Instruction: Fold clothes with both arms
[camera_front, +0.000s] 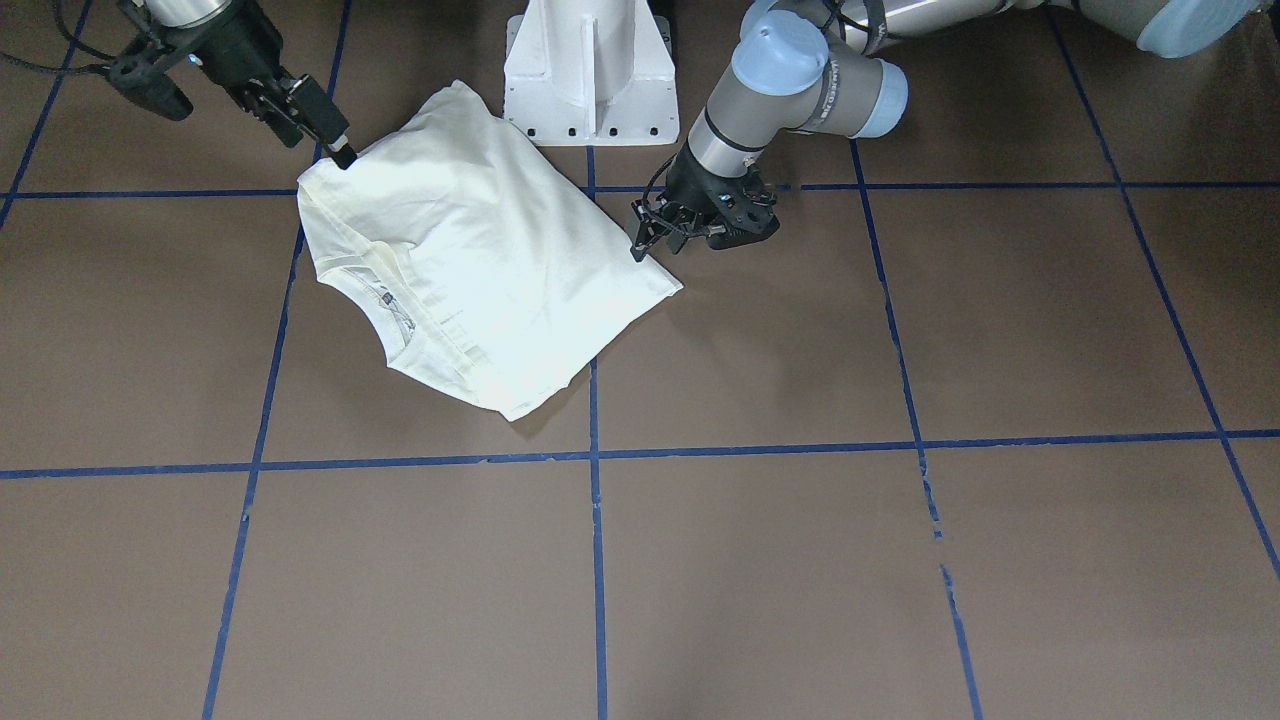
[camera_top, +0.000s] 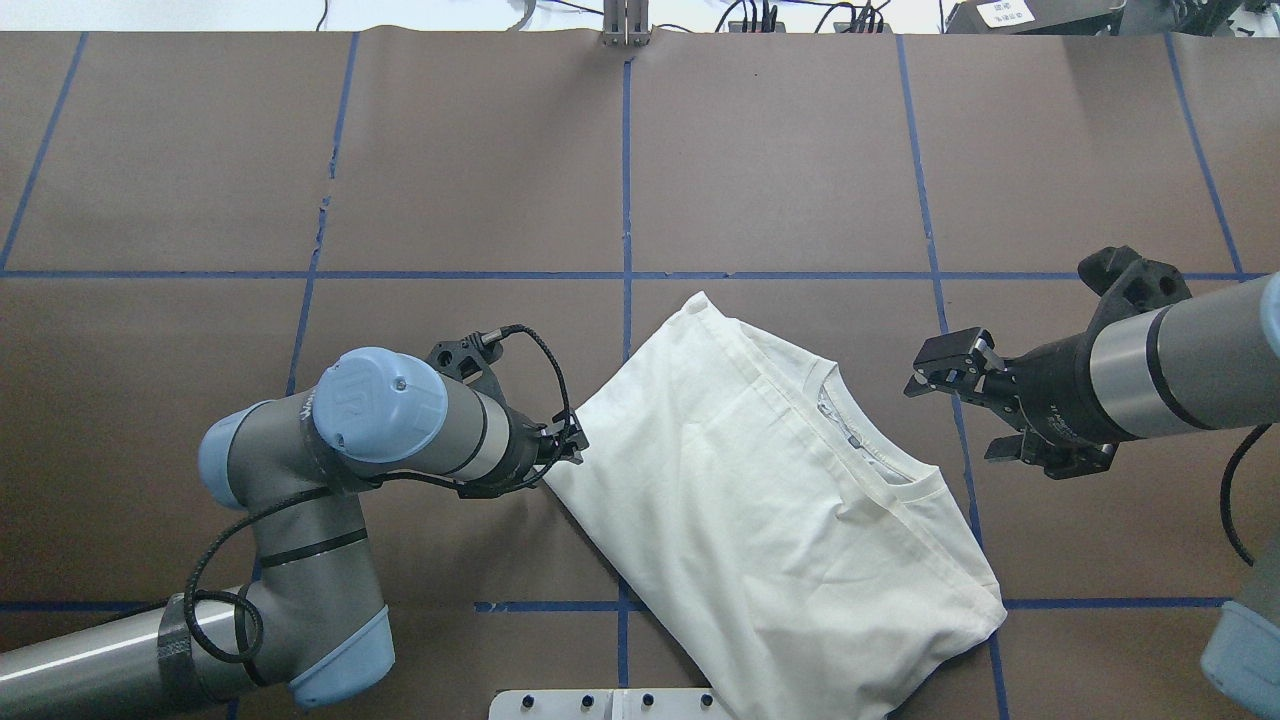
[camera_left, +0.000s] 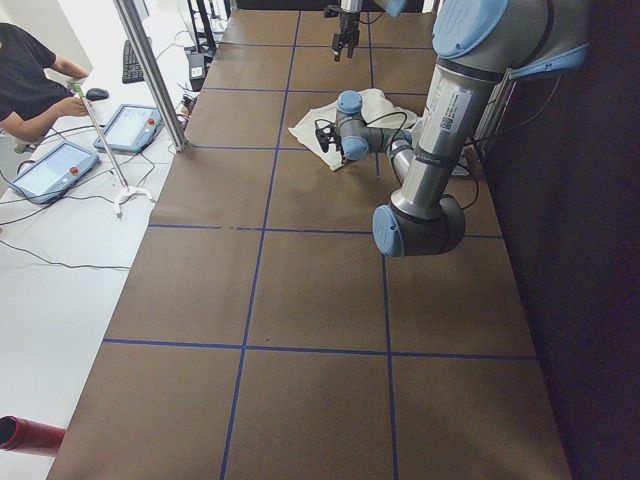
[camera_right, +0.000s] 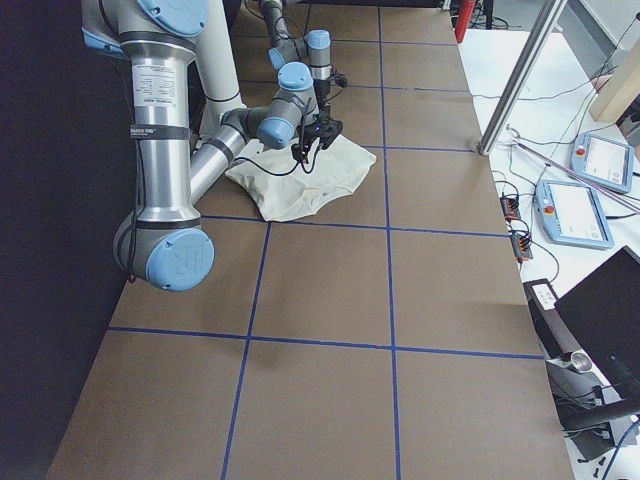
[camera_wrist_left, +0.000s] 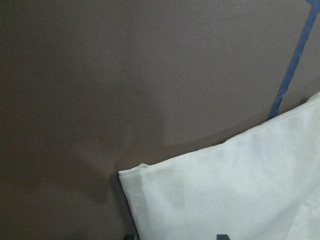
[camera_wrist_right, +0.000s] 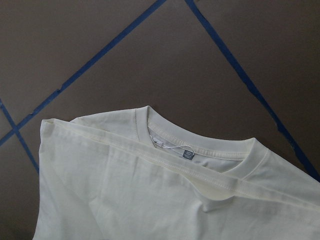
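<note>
- Your left gripper (camera_top: 568, 446) is low at the table with its fingers apart. In the left wrist view both fingertips (camera_wrist_left: 223, 236) peek in at the bottom edge, cloth showing between them.
- The shirt (camera_top: 770, 500) starts right at that gripper's tips and spreads away to its right, folded into a rough rectangle and lying flat on the table (camera_top: 800, 150).
- One folded corner lies just ahead of the left fingertips; you cannot tell whether the tips touch the cloth or hang just over it.
- Your right gripper (camera_top: 940, 372) hangs raised above the table, clear of the cloth, its fingers looking apart with nothing in them.
- From that gripper the shirt lies below and to its left. The collar (camera_wrist_right: 165, 129) is the nearest part, facing up, with a small label (camera_wrist_right: 188, 154) inside.
- A folded edge crosses the collar opening, in plain sight of the right wrist camera.
- The shirt lies between your two grippers, collar end toward the right one, plain end toward the left one.
- The white pedestal (camera_front: 590, 80) stands behind the left gripper, on the robot's side, near the shirt's edge.
- A blue tape line (camera_top: 627, 200) crosses just ahead of the left gripper's tips and passes under the shirt.
- A person (camera_left: 30, 85) is off beyond the table's edge, well apart from both grippers, beside two pendants (camera_left: 50, 170).
</note>
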